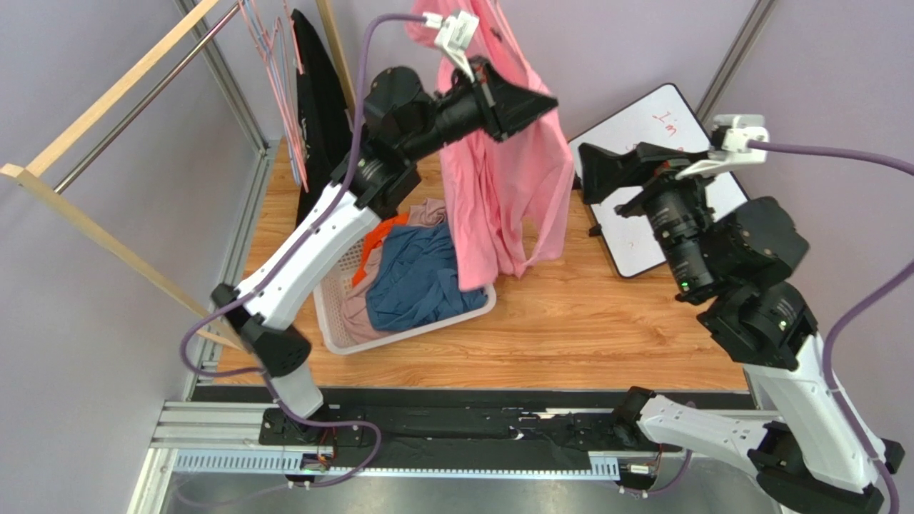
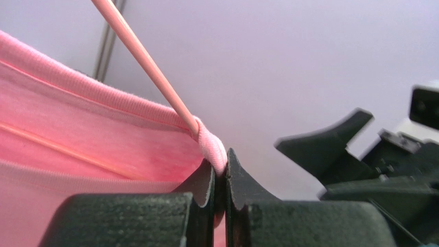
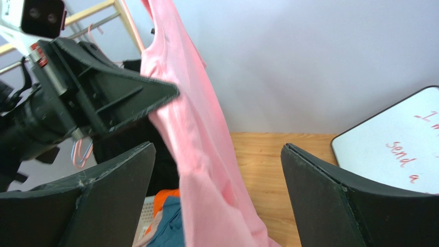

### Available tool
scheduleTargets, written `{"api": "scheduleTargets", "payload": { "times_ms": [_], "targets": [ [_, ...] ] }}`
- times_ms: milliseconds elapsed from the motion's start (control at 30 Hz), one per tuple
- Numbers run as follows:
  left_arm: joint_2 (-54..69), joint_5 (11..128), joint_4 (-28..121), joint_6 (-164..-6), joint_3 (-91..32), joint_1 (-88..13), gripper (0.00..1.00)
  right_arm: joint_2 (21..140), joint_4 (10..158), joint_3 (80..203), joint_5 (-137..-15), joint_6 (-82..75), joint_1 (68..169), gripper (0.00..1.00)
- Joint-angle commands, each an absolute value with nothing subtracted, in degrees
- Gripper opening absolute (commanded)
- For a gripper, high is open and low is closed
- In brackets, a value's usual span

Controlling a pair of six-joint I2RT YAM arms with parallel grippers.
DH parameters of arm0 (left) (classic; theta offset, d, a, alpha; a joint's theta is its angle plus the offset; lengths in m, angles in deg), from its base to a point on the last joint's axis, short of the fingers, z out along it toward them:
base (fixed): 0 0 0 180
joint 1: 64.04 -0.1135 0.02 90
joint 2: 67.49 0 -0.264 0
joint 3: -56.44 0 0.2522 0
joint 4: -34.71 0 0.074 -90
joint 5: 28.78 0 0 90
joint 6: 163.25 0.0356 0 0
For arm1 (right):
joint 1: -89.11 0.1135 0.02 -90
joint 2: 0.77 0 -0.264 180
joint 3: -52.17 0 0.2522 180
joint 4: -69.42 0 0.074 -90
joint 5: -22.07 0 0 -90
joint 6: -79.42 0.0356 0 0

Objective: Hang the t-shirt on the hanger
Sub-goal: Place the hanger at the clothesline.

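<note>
The light-pink t-shirt (image 1: 504, 182) hangs in the air over the table's back middle. My left gripper (image 1: 542, 104) is raised and shut on the ribbed collar (image 2: 211, 146). A thin pink hanger (image 2: 147, 64) rod slants down into the collar right at the jaws; another rod of the hanger shows inside the shirt. My right gripper (image 1: 592, 177) is open just right of the shirt and faces it. In the right wrist view the shirt (image 3: 206, 154) hangs between the spread fingers (image 3: 103, 200) without touching them.
A white laundry basket (image 1: 408, 334) under the shirt holds a blue garment (image 1: 424, 278) and orange cloth. A long black garment (image 1: 317, 96) and spare hangers (image 1: 274, 64) hang on the wooden rack (image 1: 118, 86) at back left. A whiteboard (image 1: 654, 134) lies at back right.
</note>
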State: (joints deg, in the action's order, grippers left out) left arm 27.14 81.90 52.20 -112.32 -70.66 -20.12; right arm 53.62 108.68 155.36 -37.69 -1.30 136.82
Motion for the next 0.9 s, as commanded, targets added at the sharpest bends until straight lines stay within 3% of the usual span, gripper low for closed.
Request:
{"api": "scheduleTargets", "payload": {
  "times_ms": [0,133,300,667,867],
  "targets": [
    [37.5,82.4,47.1,-106.5,-91.0,-23.5,0.00,51.0,107.5,155.5,-35.5,-4.4,134.6,1.00],
    [49.5,82.5,47.4,-104.0,-106.6,-26.5,0.00,49.0,107.7,153.6,-35.9,-4.5,133.8,1.00],
    [50.4,82.1,44.5,-104.9,-104.3,-30.3,0.00,47.3,107.7,151.1,-36.4,-4.5,133.6,1.00],
    [31.2,68.6,49.8,-106.0,-70.6,-32.9,0.00,46.5,108.7,147.9,-38.8,-2.8,133.6,1.00],
    [27.5,63.4,55.0,-103.8,-65.8,-37.1,0.00,46.5,109.4,147.7,-39.0,-2.7,133.5,1.00]
  ]
}}
